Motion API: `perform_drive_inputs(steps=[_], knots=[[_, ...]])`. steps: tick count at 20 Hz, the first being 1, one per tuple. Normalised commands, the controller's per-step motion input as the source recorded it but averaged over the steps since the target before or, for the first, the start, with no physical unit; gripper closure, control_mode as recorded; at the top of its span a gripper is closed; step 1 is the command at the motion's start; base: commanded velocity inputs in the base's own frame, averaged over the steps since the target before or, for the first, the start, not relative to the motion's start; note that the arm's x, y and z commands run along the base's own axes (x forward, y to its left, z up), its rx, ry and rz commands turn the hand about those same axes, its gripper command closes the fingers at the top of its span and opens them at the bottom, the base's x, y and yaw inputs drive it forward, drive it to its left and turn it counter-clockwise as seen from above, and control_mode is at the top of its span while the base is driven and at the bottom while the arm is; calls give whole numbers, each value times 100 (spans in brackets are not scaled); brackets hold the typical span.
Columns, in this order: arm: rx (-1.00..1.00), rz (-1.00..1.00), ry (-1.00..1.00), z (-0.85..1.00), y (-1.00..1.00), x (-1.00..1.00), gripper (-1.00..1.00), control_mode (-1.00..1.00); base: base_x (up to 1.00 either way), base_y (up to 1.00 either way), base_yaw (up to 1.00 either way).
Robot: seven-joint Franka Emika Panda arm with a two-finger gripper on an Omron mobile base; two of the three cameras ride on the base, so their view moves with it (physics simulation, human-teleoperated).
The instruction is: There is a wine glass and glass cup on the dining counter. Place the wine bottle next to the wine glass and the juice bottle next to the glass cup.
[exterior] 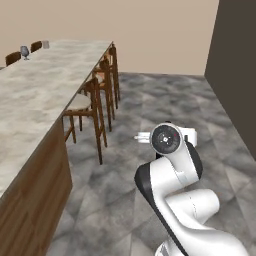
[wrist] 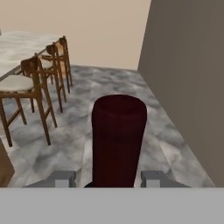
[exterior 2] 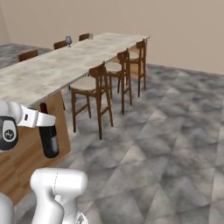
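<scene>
My gripper (exterior 2: pixel 41 119) is shut on the wine bottle (exterior 2: pixel 48 139), a near-black bottle with a dark-red neck, and holds it upright off the floor beside the dining counter's wooden end. In the hand view the dark-red neck (wrist: pixel 118 140) rises between the two fingertips (wrist: pixel 63 178). The dining counter (exterior: pixel 35 90) stretches away on the left with its pale marbled top. At its far end stand the wine glass (exterior: pixel 24 51) and, a little further right, the glass cup (exterior: pixel 45 44). The wine glass (exterior 2: pixel 68 40) also shows far off in the right base view. The juice bottle is out of view.
Three wooden bar stools (exterior: pixel 92 107) line the counter's right side, also seen as stools (exterior 2: pixel 94 87). Chair backs (exterior: pixel 13 57) stand behind the far side. A dark wall (exterior: pixel 235 65) closes the right. Open grey tiled floor (exterior 2: pixel 166 131) lies between them.
</scene>
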Motion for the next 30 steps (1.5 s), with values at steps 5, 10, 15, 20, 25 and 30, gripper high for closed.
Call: perform_drive_inputs(steps=[5, 10, 15, 20, 25, 30], knots=[[0, 0, 0, 0, 0, 0, 100, 100, 46, -49, 0], [0, 0, 0, 0, 0, 0, 100, 100, 40, -53, 0], [0, 0, 0, 0, 0, 0, 100, 100, 38, -55, 0], [0, 0, 0, 0, 0, 0, 100, 100, 39, -55, 0], [0, 0, 0, 0, 0, 0, 100, 100, 43, -52, 0], [0, 0, 0, 0, 0, 0, 100, 100, 56, -46, 0]])
